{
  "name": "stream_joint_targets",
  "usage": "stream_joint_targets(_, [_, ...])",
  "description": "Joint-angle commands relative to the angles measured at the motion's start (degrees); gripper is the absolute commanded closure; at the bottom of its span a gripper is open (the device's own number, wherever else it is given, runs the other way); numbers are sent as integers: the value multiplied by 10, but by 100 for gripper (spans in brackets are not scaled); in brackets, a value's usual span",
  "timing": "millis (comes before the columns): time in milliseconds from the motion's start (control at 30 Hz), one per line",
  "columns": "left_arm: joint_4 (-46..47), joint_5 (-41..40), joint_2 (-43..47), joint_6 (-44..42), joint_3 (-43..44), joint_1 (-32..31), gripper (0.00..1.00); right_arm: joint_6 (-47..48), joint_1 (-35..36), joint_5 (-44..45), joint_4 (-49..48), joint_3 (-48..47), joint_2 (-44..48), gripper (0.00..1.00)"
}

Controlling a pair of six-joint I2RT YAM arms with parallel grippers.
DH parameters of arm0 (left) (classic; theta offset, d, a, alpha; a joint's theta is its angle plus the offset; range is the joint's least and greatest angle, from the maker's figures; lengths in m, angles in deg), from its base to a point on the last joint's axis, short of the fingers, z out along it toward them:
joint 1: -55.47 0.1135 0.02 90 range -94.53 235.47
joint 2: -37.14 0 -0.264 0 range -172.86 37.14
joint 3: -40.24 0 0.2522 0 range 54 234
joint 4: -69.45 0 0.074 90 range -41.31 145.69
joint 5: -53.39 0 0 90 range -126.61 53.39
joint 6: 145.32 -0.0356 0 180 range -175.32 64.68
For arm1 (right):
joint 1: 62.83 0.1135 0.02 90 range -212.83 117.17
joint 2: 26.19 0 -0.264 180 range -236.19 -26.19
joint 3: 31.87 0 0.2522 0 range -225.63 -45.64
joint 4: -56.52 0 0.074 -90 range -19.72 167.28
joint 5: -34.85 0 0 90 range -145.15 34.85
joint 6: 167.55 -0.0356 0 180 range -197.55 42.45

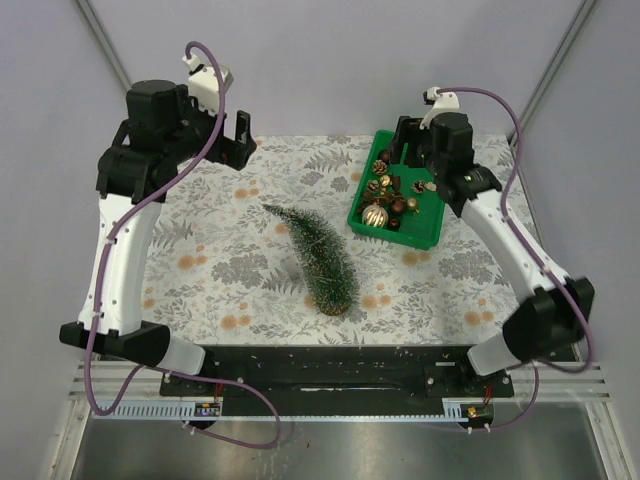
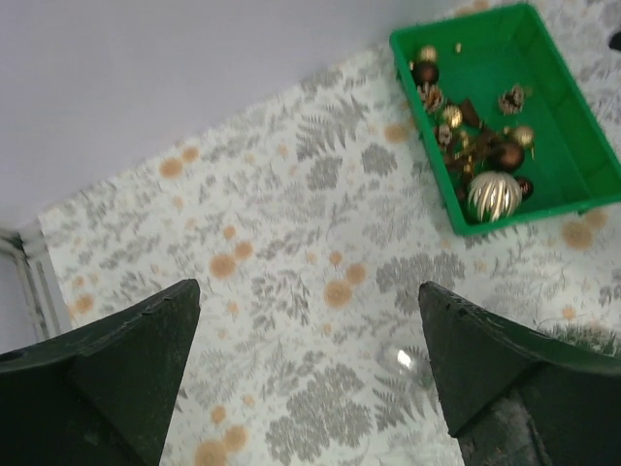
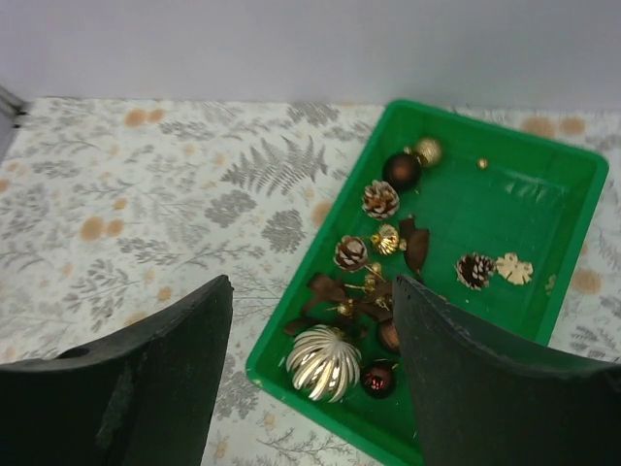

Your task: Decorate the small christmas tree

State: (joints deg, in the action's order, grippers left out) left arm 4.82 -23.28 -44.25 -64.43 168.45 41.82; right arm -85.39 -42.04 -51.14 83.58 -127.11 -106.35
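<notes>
L gripper point(image 2: 309, 291) spread wide, empty; small dark-green bristly christmas tree point(image 1: 315, 255) seen mid floral-print table point(image 1: 200, 250), seemingly on its side.
Tree base barely made out. R gripper point(image 3: 312, 283) parted, nothing held, above green plastic bin point(image 3: 543, 223); ornaments point(image 3: 380, 199) partly hidden by fingers point(image 3: 485, 388).

Bright, even light; soft shadows, slight blur.

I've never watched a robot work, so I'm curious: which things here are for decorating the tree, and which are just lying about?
For the job: small christmas tree; green bin; gold ribbed ball; pine cone; brown bauble.
Just there: floral tablecloth; black mounting bar.
</notes>
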Motion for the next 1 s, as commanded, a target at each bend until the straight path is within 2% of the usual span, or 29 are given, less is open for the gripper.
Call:
stream_joint_targets(0, [-91,36,-14,9,-19,27,1,-93,-59,-23,18,-57,-134,27])
stream_joint_targets(167, [-36,36,20,15,-149,54,1,-125,-106,17,37,-125,-280,32])
stream_joint_targets(333, [22,39,46,7,-242,55,1,-105,-113,54,58,-164,-360,33])
stream_joint_targets(600, [39,57,29,21,-295,55,1,-102,-119,87,59,-171,-416,37])
stream_joint_targets(967, [89,84,71,36,-356,54,1,-76,-128,144,78,-182,-446,37])
